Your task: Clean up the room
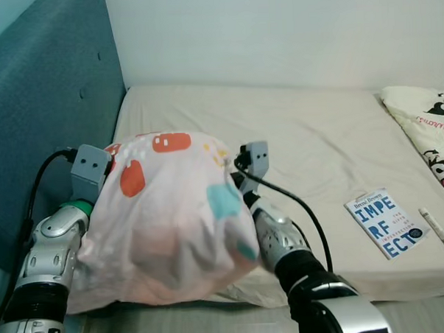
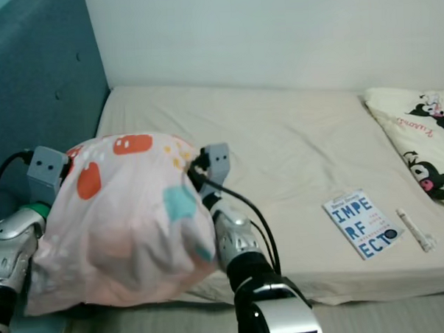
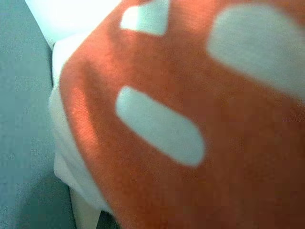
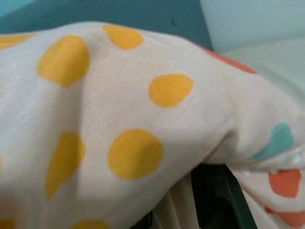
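A large pale pink pillow point(image 1: 165, 213) with orange, teal and yellow patches is held up between my two arms, over the near left corner of the bed point(image 1: 302, 133). My left arm point(image 1: 52, 244) presses against its left side and my right arm point(image 1: 280, 238) against its right side. The pillow partly covers both grippers. Seen from the left wrist, its orange print point(image 3: 200, 95) is right against the lens. In the right wrist view its yellow-dotted fabric point(image 4: 119, 119) drapes close over the gripper.
The teal padded headboard point(image 1: 49, 93) stands just left of the pillow. A blue and white book point(image 1: 386, 222) and a small white tube point(image 1: 437, 229) lie near the bed's front right edge. A cartoon-print pillow point(image 1: 430, 131) rests at the far right.
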### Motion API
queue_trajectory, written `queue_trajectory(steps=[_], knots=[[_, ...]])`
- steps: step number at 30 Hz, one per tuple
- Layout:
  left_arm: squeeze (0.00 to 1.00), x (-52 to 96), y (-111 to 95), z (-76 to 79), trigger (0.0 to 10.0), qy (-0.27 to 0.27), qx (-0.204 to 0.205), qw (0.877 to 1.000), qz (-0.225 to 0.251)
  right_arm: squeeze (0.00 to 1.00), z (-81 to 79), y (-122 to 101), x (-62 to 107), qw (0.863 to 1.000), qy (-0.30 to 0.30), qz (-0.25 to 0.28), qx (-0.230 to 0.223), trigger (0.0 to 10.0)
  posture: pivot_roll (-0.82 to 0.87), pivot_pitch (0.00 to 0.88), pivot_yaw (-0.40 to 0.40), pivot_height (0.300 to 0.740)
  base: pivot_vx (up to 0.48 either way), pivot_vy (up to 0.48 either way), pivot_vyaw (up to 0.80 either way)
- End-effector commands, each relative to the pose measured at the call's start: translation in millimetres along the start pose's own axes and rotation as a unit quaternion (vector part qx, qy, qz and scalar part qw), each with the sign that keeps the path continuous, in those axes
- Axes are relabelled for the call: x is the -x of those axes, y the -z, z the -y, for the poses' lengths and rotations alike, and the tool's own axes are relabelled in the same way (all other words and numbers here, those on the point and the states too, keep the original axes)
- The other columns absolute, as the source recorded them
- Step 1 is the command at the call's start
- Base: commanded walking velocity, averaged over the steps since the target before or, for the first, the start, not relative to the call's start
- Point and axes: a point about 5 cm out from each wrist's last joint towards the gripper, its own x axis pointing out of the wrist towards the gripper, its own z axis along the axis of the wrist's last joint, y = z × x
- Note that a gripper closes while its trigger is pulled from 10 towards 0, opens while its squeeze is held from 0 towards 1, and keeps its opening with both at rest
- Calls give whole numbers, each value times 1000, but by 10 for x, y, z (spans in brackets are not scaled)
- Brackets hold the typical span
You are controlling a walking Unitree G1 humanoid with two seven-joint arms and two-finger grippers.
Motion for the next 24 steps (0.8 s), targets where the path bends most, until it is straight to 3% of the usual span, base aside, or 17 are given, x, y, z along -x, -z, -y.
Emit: queue_trajectory(steps=[1,13,24], knots=[[0,-92,-95,140,10000,32,-18,999,20,0,-125,-5,-76,1000,-21,7,-1,10000,176,40,38,740,0,0,0],[0,-98,-70,108,10000,6,-23,1000,21,0,-87,31,-68,999,12,9,-31,10000,181,65,19,740,0,0,0],[0,-227,-221,98,10000,21,-46,998,29,0,21,-38,-56,997,56,27,-47,10000,167,65,35,730,0,0,0]])
